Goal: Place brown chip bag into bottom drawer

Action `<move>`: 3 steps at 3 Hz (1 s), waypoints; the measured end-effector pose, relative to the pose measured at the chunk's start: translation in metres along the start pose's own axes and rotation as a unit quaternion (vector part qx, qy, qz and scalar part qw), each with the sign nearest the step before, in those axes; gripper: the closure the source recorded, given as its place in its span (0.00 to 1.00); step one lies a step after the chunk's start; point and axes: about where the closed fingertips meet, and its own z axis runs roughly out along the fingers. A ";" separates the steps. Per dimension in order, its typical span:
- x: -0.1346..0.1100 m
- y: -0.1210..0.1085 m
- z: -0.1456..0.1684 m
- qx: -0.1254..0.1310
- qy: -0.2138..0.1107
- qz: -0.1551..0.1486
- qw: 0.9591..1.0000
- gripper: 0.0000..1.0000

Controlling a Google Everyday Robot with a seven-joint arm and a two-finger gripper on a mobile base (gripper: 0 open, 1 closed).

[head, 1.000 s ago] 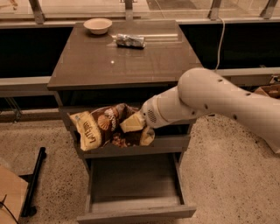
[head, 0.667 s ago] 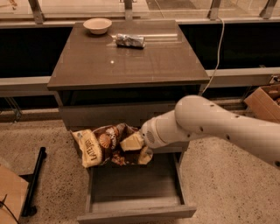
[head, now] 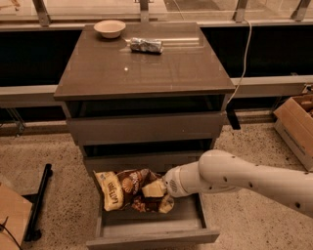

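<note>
Indoor robot test space, like an office lobby: speckled stone floor [head: 254, 146], metal railing posts [head: 41, 12] beyond the counter's [head: 146, 73] back edge, a cardboard box [head: 293, 122] off its right edge. Below the front edge, the gripper [head: 161, 194] clasps the brown chip bag [head: 124, 188] over the open bottom drawer [head: 151, 238].

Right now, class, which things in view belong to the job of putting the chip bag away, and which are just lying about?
Job: chip bag; bottom drawer, open; hand, gripping the bag over that drawer.
Lying about: bowl and silver packet on the cabinet top; cardboard box at right.
</note>
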 end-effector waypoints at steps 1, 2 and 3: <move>0.042 -0.031 0.027 0.002 -0.006 0.026 1.000 1.00; 0.049 -0.033 0.035 -0.004 -0.004 0.033 0.999 1.00; 0.045 -0.030 0.036 -0.001 0.002 0.026 1.000 1.00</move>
